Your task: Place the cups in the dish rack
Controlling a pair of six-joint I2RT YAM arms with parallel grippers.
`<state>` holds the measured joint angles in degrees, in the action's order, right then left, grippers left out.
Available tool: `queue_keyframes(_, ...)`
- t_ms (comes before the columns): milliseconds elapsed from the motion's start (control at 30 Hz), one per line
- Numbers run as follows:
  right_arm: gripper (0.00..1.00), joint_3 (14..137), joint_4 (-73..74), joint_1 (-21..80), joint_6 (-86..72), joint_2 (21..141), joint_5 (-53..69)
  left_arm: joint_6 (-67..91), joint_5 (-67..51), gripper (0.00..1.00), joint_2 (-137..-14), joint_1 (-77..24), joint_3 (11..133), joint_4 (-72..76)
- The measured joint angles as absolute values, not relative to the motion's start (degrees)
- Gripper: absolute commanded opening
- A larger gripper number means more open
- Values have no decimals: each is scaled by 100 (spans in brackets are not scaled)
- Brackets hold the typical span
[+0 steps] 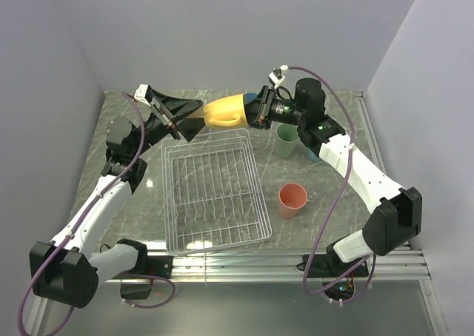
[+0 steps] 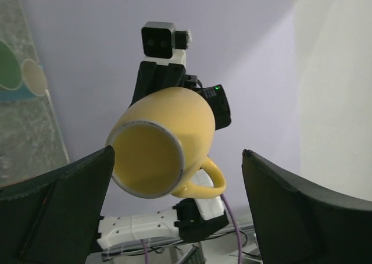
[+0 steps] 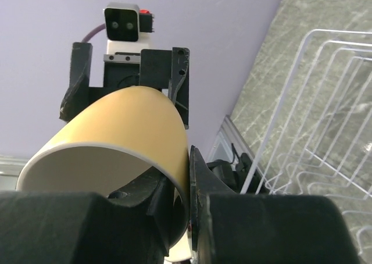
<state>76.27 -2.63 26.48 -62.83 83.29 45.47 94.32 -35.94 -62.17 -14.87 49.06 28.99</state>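
Top external view first: what was the biggest thing under you?

The grey marbled table, then the rectangular white wire dish rack in its middle; I could see no cup in it yet. A green plastic tumbler and a salmon-pink plastic tumbler stood on the table to its right.

And the mug?

My right gripper was clamped on the wall of the matte yellow handled mug, one finger inside the rim and one outside. It held the mug on its side in the air near the rack's far end. The base faced my left gripper, whose jaws stood wide apart, empty, just beside it.

Why that way?

Probably a handover: the turned mug offered my left fingers its base to take.
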Motion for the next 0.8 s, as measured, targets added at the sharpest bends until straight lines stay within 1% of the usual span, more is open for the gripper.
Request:
queue_keyframes(167, 0, 7712, 64, 2657, -6069, 8475, 4383, 8523, -3614, 99, -6401, -1483, 5588, 1393)
queue_keyframes(367, 0, 7905, 228, 2832, -5951, 8595, 4458, 7935, -3673, 99, -6425, -1487, 5822, 478)
queue_keyframes(533, 0, 8077, 471, 2958, -5846, 8705, 4574, 7249, -3610, 99, -6466, -1372, 6401, -589)
queue_keyframes(633, 0, 8176, 458, 2971, -5787, 8724, 4641, 7251, -3691, 99, -6359, -1192, 6305, -506)
queue_keyframes(800, 0, 8064, 167, 2985, -5968, 8724, 4748, 8093, -4023, 99, -6173, -1050, 5433, 875)
